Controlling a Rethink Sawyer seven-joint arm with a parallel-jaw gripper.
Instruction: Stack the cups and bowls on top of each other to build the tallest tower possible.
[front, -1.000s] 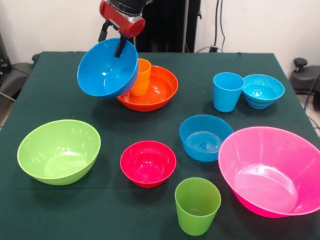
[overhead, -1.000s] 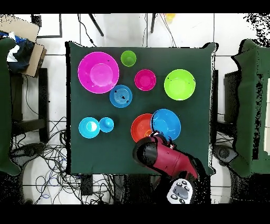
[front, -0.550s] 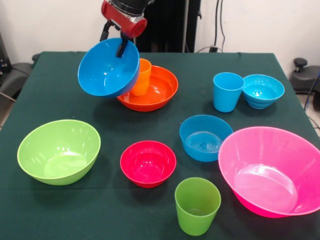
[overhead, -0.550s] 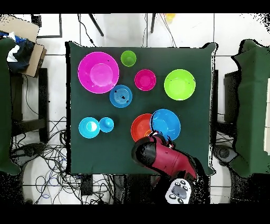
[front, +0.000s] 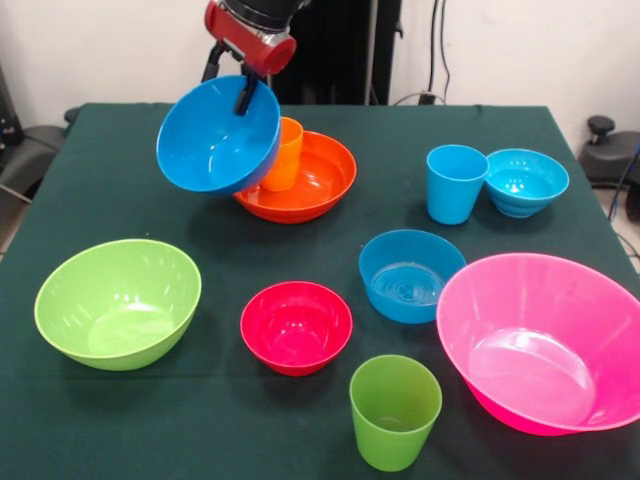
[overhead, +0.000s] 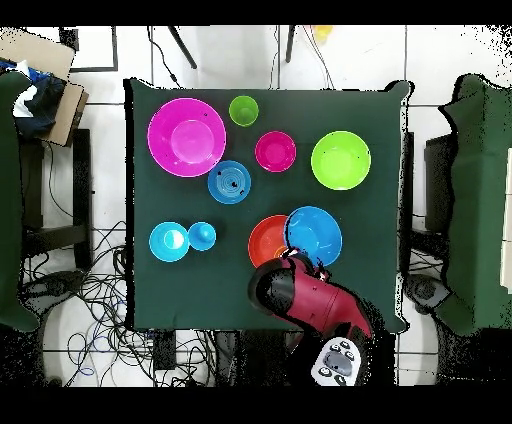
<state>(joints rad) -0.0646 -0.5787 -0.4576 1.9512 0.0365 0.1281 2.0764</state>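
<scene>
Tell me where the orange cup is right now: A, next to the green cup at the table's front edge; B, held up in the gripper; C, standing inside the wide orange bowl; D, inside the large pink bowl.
C: the orange cup stands upright inside the wide orange bowl, partly hidden behind the large blue bowl that the gripper holds tilted in the air.

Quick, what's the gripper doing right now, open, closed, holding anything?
Gripper: open, hooked on the rim of the large blue bowl, holding it tilted in the air beside the orange cup.
</scene>
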